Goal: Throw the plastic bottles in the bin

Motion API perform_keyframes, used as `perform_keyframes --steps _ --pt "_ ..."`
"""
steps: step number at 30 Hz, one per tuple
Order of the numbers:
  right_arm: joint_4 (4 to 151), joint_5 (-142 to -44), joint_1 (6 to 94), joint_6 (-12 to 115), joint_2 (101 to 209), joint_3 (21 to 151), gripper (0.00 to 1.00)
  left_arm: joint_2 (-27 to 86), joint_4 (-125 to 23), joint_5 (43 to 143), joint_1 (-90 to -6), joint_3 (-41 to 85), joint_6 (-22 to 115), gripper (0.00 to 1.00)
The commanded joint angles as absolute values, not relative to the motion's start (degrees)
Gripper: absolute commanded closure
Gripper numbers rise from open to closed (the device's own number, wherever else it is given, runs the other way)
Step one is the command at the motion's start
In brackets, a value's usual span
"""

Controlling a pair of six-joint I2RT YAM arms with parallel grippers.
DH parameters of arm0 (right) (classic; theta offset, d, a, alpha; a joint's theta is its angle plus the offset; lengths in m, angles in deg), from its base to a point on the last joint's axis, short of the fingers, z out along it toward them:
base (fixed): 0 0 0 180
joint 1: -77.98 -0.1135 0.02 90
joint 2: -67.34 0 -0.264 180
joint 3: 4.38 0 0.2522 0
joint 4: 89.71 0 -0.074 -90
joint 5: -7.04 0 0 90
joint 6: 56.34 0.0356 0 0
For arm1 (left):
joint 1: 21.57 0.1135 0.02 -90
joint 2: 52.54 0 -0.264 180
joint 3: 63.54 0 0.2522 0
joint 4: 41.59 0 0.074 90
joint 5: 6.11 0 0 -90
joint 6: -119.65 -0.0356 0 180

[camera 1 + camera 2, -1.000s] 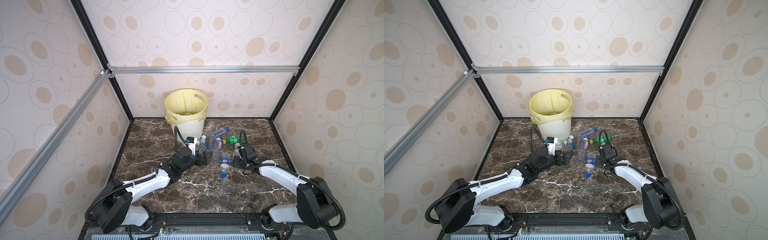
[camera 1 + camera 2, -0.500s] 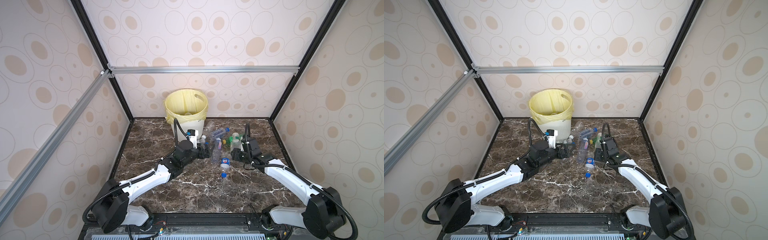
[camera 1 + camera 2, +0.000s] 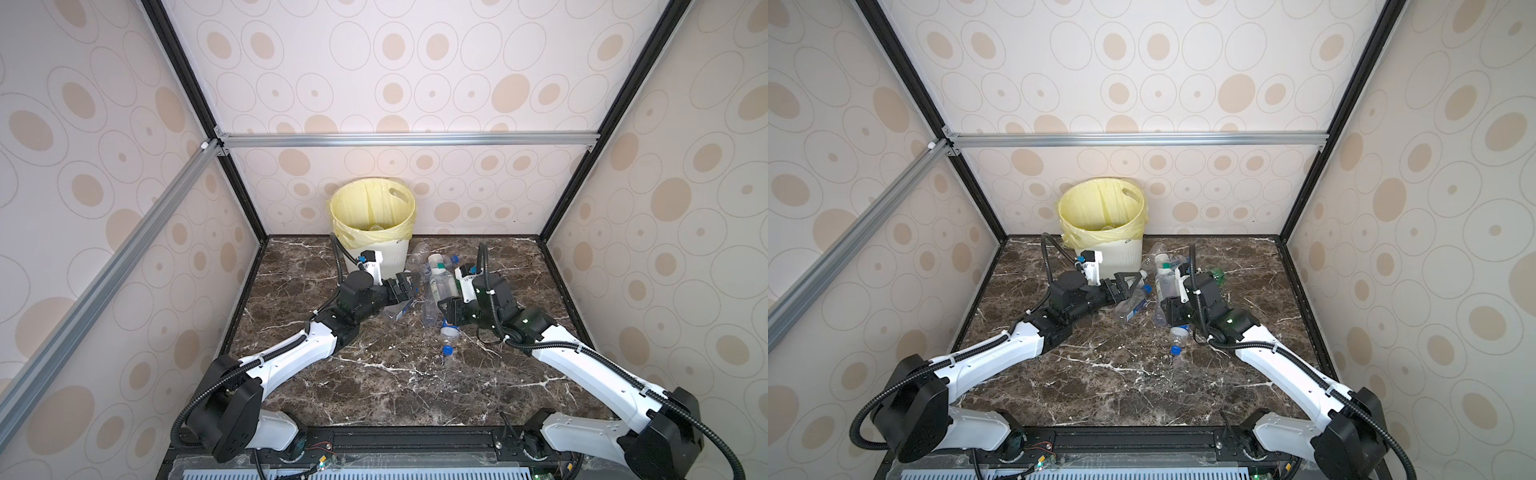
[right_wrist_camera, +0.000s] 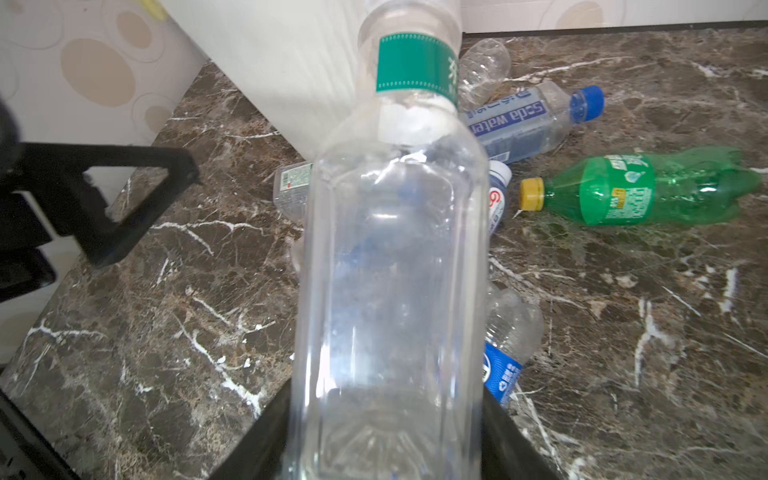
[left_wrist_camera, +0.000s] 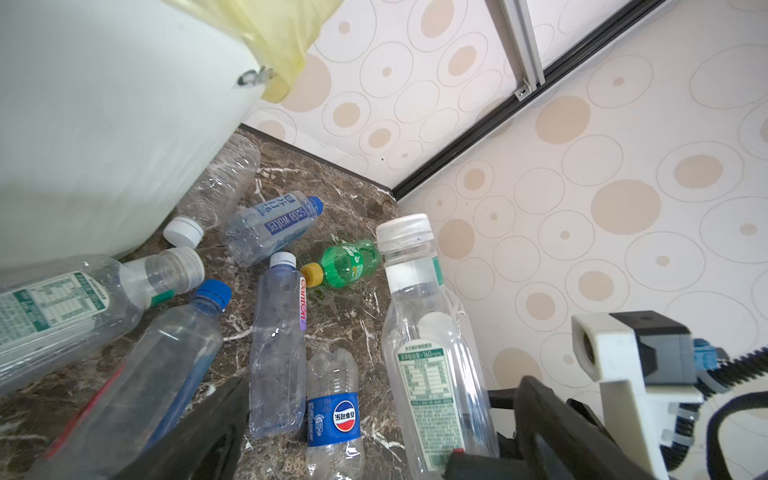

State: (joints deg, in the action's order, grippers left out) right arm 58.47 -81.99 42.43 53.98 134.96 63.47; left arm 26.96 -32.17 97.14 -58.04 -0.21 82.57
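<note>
The cream bin with a yellow liner stands at the back of the marble table. My right gripper is shut on the base of a clear bottle with a green neck band, held cap-up above the table. My left gripper hangs open and empty beside the bin, over lying plastic bottles. Among them are a blue-labelled cola bottle, a green bottle and a soda water bottle.
More clear bottles lie against the bin's wall, and one with a blue cap lies nearer the front. Patterned walls close in the table on three sides. The left gripper's finger shows close to the held bottle.
My right gripper has lifted the clear bottle off the table and turned it upright. My left gripper has risen and moved back toward the bin, still open.
</note>
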Motion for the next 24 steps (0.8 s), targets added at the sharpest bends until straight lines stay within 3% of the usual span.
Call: perform_keyframes --steps 1,10,24 --pt "62.0 -82.7 40.5 51.5 134.5 63.8 0.61 28.2 -26.2 101.9 -57.8 0.1 85.8 0.01" --pt "65.1 -83.4 38.6 51.8 134.8 63.6 0.61 31.7 -19.4 107.5 -57.8 -0.3 90.2 0.1" --pt "69.2 -83.9 36.6 52.4 136.1 61.8 0.61 33.9 -17.5 108.2 -57.9 -0.1 92.5 0.17"
